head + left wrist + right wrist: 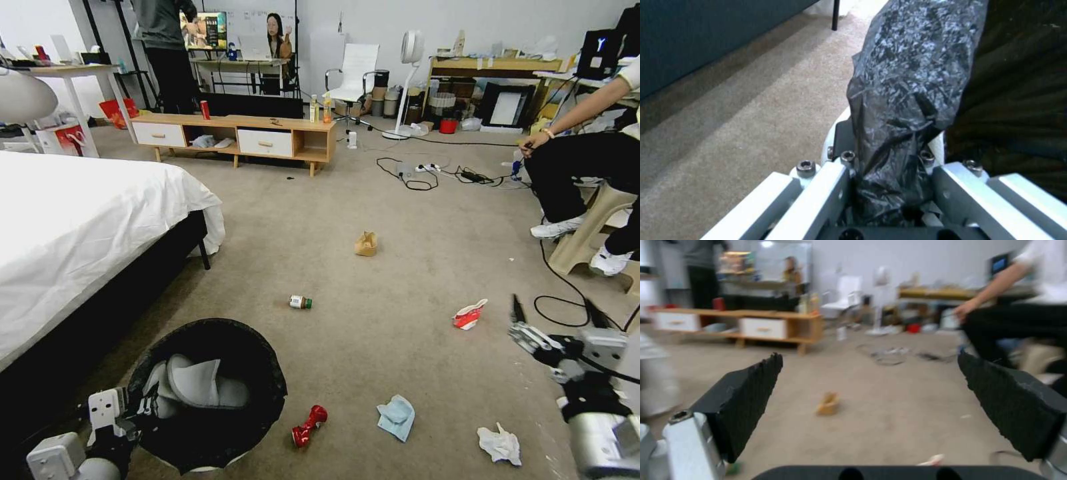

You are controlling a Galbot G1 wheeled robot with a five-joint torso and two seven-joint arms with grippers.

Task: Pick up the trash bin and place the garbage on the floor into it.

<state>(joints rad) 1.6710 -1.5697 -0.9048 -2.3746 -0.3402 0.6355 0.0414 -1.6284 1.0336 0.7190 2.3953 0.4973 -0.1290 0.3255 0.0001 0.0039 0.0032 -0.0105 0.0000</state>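
The trash bin (220, 343), round and lined with a black bag, sits at the lower left of the head view with pale soft items inside. My left gripper (137, 405) is shut on its left rim; the left wrist view shows the gripper (889, 156) clamped on the bag-covered edge (916, 66). The garbage lies scattered on the floor (400, 280): a tan paper bag (366, 244), a small bottle (301, 302), a red-white carton (469, 315), a crushed red can (309, 425), a light-blue tissue (397, 417) and a white tissue (499, 444). My right gripper (553, 313) hangs open at the right, above the carpet, facing the paper bag (828, 404).
A bed (80, 220) with a dark frame borders the left. A low wooden cabinet (233, 137) stands at the back. Cables (427, 173) and a black cord (567, 293) lie on the carpet. A person sits on a stool (587, 233) at the right.
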